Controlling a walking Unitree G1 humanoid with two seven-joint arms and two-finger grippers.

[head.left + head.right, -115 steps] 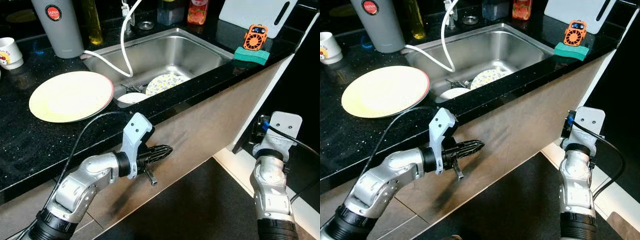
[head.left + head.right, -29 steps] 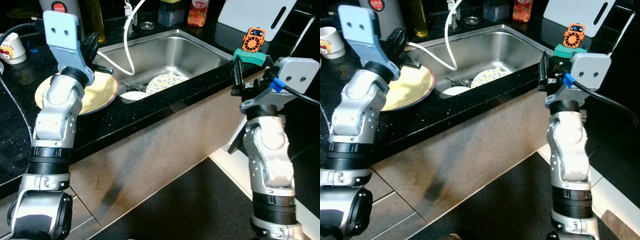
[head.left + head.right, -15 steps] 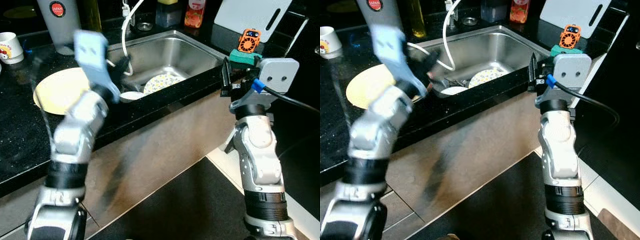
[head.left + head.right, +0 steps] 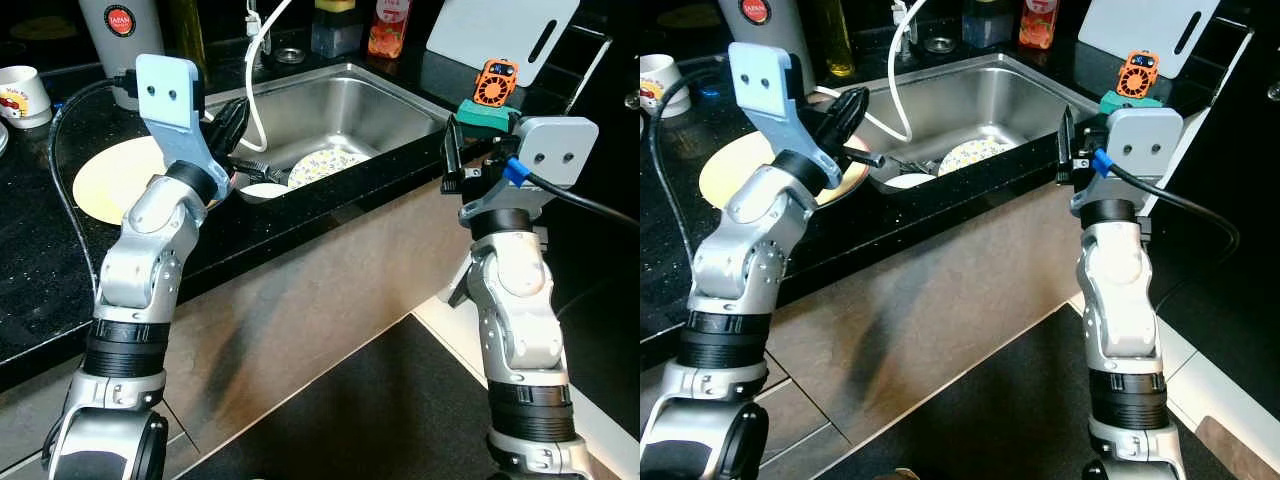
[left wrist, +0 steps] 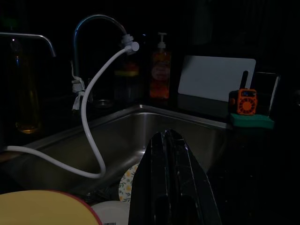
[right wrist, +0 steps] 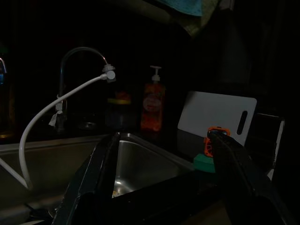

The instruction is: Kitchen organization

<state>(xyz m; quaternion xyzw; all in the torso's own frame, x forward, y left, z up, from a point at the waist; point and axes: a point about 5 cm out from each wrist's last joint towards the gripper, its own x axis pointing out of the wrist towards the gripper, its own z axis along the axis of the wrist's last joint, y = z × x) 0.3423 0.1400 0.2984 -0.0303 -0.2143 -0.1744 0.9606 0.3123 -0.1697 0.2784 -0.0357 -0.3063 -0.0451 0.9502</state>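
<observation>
Hovering my left end effector (image 4: 232, 118), fingers pressed together, over the yellow plate (image 4: 115, 177) at the sink's (image 4: 385, 95) nine o'clock rim, I am holding my right end effector (image 6: 164, 183), fingers spread, at the counter (image 4: 40, 270) edge near the green sponge (image 4: 483, 114).

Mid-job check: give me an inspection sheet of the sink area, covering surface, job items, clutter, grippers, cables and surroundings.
Surface: black speckled counter around a steel sink.
Job's things: yellow plate on the counter left of the sink; patterned plate and a white dish in the sink.
Clutter: grey flask, mug, soap bottle, white cutting board, orange gadget on a green sponge.
Grippers: left gripper shut, raised over the sink's left edge; right gripper open, at the counter edge by the sponge.
Cables: white hose from the tap into the sink; black arm cables.
Surroundings: dark floor mat below.
</observation>
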